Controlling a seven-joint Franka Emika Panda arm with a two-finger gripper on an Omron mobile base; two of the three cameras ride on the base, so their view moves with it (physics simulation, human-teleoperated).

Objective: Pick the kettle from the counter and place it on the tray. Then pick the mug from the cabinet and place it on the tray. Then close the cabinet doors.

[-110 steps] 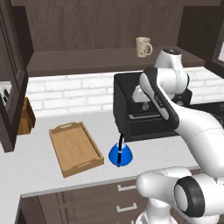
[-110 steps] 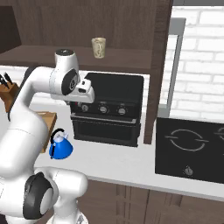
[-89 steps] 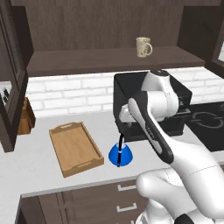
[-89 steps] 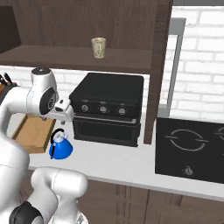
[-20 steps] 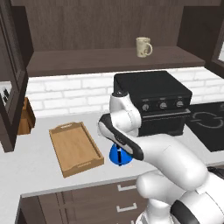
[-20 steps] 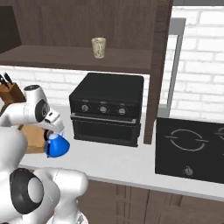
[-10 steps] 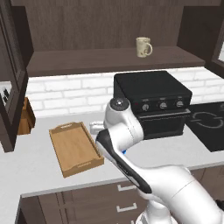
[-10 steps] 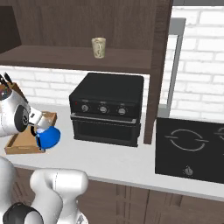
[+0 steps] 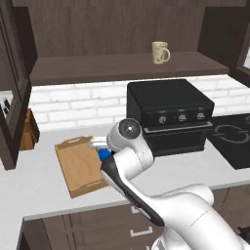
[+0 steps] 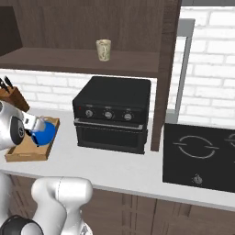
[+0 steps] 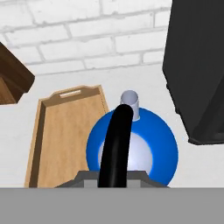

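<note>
Hand view, frame centre: my pincer [image 11: 114,177] pinching black arched handle of bright blue cone-shaped kettle [image 11: 162,144]; light wooden rectangular tray [image 11: 59,131] lower left.

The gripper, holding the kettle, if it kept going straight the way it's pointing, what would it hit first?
Apart from the kettle held in the gripper, probably the tray at its right rim, or the counter just beside it. Depth is unclear.
</note>
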